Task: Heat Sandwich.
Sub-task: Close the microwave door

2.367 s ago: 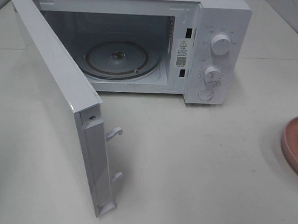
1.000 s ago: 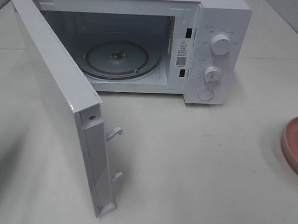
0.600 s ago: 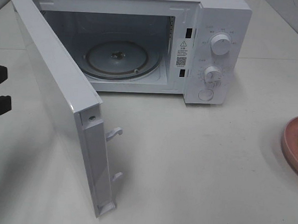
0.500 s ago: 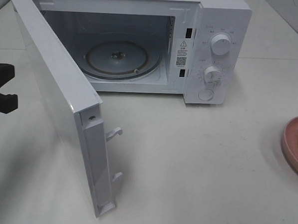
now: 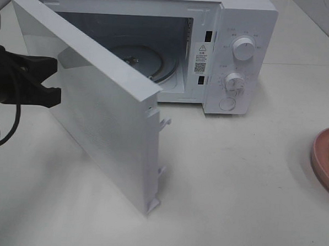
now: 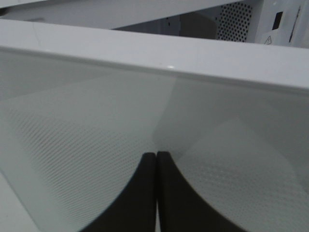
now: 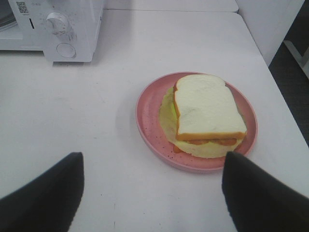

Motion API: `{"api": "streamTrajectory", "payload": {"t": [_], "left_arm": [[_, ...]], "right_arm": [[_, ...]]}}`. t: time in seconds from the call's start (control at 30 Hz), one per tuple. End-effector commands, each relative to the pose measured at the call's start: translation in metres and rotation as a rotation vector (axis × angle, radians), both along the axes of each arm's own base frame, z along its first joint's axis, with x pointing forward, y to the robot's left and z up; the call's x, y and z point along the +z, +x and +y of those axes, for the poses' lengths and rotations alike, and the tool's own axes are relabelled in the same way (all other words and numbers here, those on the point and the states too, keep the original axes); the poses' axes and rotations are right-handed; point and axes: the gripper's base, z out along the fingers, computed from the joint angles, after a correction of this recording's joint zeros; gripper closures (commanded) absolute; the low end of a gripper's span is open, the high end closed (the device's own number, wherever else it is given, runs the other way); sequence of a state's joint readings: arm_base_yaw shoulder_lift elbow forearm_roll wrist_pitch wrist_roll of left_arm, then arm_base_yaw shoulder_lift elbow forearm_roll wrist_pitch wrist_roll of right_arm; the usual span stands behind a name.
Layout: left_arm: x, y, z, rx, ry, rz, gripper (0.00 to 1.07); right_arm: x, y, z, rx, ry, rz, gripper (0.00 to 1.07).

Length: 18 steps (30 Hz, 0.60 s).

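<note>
my left gripper (image 6: 156, 193), clenched empty, touches the microwave door (image 5: 99, 103); right gripper (image 7: 152, 193) gapes near the sandwich (image 7: 205, 113).

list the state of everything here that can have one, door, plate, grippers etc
microwave door: partly open, swung partway toward shut
microwave cavity: empty, only the glass turntable inside
sandwich: on the pink plate, outside the microwave, not gripped
left gripper: shut, tips against the door's outer face
right gripper: open, empty, above the table near the plate
</note>
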<state>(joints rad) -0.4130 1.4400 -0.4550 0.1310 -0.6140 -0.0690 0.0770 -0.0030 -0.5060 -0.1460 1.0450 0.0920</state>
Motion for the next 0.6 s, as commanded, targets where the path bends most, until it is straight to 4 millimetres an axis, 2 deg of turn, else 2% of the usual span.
{"api": "streamTrajectory", "payload": {"t": [0.03, 0.6], "left_arm": [[0.004, 0.006, -0.011, -0.006, -0.032, -0.013, 1.07], [0.007, 0.026, -0.063, -0.081, -0.081, -0.01, 1.07]], "right_arm": [[0.0, -0.004, 0.0, -0.003, -0.004, -0.031, 0.31], [0.0, -0.004, 0.0, -0.003, -0.004, -0.031, 0.31]]}}
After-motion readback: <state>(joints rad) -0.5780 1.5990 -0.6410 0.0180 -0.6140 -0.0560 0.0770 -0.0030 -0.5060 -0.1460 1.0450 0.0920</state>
